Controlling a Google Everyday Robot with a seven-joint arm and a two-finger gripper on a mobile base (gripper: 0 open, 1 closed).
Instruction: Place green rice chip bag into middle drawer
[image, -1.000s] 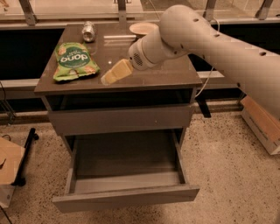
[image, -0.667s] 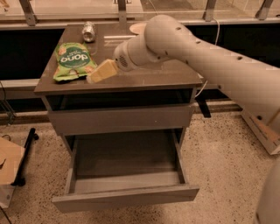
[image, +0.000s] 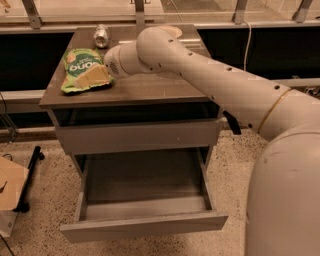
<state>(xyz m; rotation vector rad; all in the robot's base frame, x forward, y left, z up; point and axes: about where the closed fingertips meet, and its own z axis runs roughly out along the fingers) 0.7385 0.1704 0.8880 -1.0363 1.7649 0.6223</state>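
Note:
The green rice chip bag (image: 79, 68) lies flat on the left part of the grey-brown cabinet top (image: 150, 87). My gripper (image: 94, 76) reaches in from the right and sits over the bag's lower right corner, touching or just above it. The white arm (image: 200, 70) crosses the cabinet top behind it. The middle drawer (image: 142, 226) is pulled out wide and its shallow box shows nothing inside.
A silver can (image: 101, 36) lies at the back of the cabinet top, just behind the bag. A shut handleless drawer front (image: 137, 137) is above the open drawer. Cardboard (image: 10, 182) and a black stand leg (image: 31, 177) lie on the speckled floor at left.
The arm has swung left across the cabinet top. My gripper went from the middle of the top to the bag's right side. The bag and drawer have not moved.

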